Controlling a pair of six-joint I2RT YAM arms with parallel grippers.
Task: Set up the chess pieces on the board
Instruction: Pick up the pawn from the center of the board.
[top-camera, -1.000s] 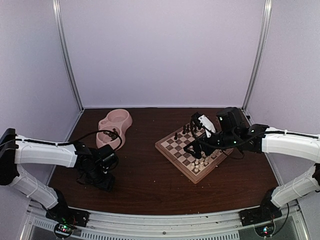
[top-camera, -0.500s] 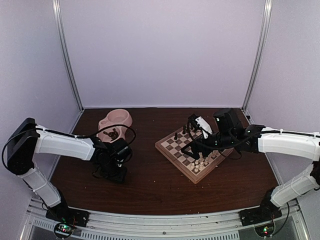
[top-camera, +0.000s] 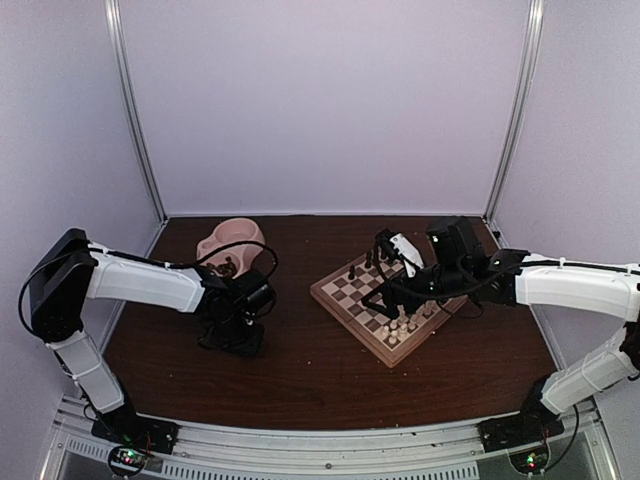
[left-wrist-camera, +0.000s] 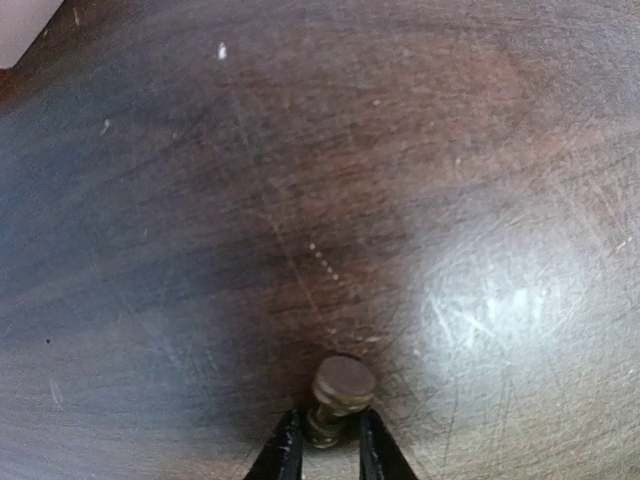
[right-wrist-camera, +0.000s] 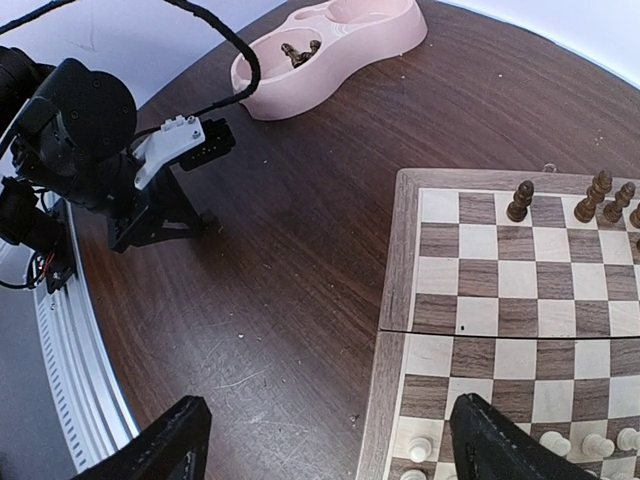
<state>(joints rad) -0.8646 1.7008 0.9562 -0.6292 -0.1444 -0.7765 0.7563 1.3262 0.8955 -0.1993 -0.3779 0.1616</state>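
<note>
In the left wrist view my left gripper (left-wrist-camera: 331, 458) is closing around a small dark chess piece (left-wrist-camera: 341, 394), its round base turned toward the camera, just above the bare tabletop. From the top view that gripper (top-camera: 240, 328) hangs in front of the pink bowl, left of the board (top-camera: 345, 320). Several dark chess pieces (right-wrist-camera: 520, 200) stand along the board's far edge (right-wrist-camera: 400, 250), and more lie in the bowl (right-wrist-camera: 298, 52). My right gripper (right-wrist-camera: 330, 455) is open wide over the board's left border, holding nothing.
A pink double bowl (top-camera: 228, 245) sits at the back left. Pale cream chessmen (right-wrist-camera: 560, 440) line the board's near rows. The left arm's wrist (right-wrist-camera: 100, 140) and its cable show at the left of the right wrist view.
The left arm swung right, from beside the bowl toward the table's middle, and its jaws are closing around a dark piece. The right arm shifted slightly left over the board.
</note>
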